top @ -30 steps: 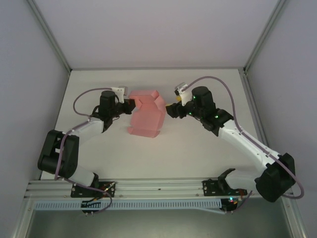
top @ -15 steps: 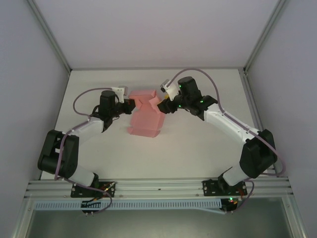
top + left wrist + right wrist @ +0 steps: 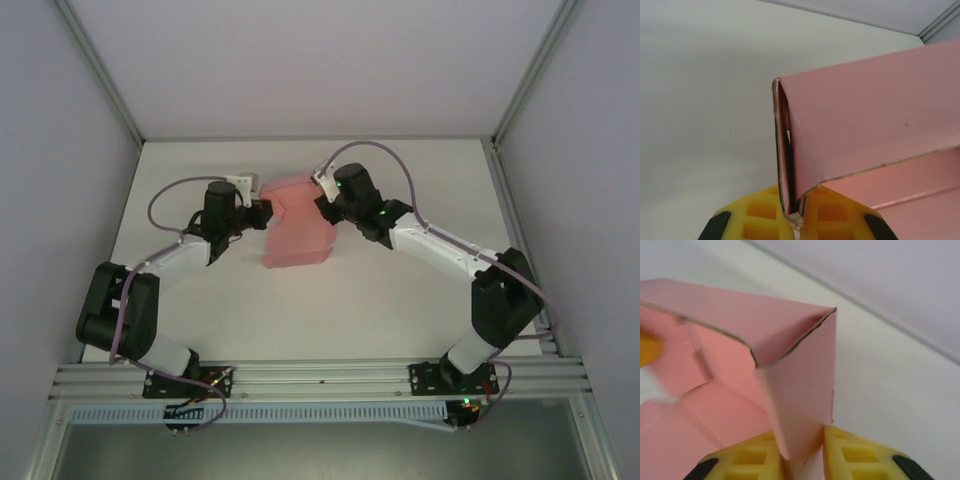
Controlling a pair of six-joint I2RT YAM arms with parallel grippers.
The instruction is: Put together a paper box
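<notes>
So the pink paper box (image 3: 297, 236) sits on the white table (image 3: 400, 300), a bit above the middle of the top view, right between the two arms. It looks half folded, a flattish body with flaps standing up at its upper end.

The left gripper (image 3: 263, 213) comes in from the left of the frame and is pinched on the box's upper left edge. On the left wrist cam, the left gripper (image 3: 799, 216) has its yellow pads (image 3: 757, 215) closed tight on a folded card edge at bottom centre. The paper box (image 3: 865, 115) runs up and off to the right of that frame.

The right gripper (image 3: 326, 206) reaches in from the right and meets the box at its upper right corner. On the right wrist cam, a flap of the paper box (image 3: 740, 340) drops down into the right gripper (image 3: 805, 455). Its yellow pads (image 3: 860, 455) are closing on that flap from both sides, but it's not clamped on the card yet. The left part of that frame is a bit blurry. The rest of the box spreads out to the left, with a folded corner near the top middle.
</notes>
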